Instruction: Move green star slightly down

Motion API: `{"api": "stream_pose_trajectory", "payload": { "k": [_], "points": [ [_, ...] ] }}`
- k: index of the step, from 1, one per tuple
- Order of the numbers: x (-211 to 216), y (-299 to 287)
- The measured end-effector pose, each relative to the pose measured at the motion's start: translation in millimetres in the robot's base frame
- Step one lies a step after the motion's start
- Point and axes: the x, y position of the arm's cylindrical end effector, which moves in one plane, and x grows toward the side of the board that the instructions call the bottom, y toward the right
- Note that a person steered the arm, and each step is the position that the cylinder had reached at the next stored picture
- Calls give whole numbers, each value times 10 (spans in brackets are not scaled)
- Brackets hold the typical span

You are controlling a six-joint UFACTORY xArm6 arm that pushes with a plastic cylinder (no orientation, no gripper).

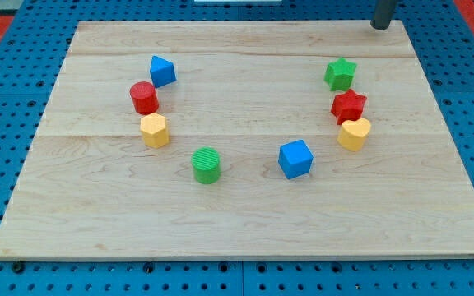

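Observation:
The green star (340,74) lies on the wooden board (245,222) at the view's upper right. Just below it, touching or nearly so, is a red star (348,106), and below that a yellow heart (354,134). My tip (381,26) is at the view's top right edge of the board, above and to the right of the green star, well apart from it.
A blue cube (295,159) and a green cylinder (207,165) lie in the lower middle. At the left stand a blue triangular block (162,71), a red cylinder (144,98) and a yellow hexagonal block (154,130). Blue pegboard surrounds the board.

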Motion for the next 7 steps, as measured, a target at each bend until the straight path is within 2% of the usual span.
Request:
{"api": "stream_pose_trajectory", "payload": {
  "k": [1,2,3,4,5,6,7],
  "points": [
    [-30,315],
    [206,873],
    [1114,912],
    [1973,780],
    [2629,583],
    [2735,181],
    [3066,-134]
  ]
}}
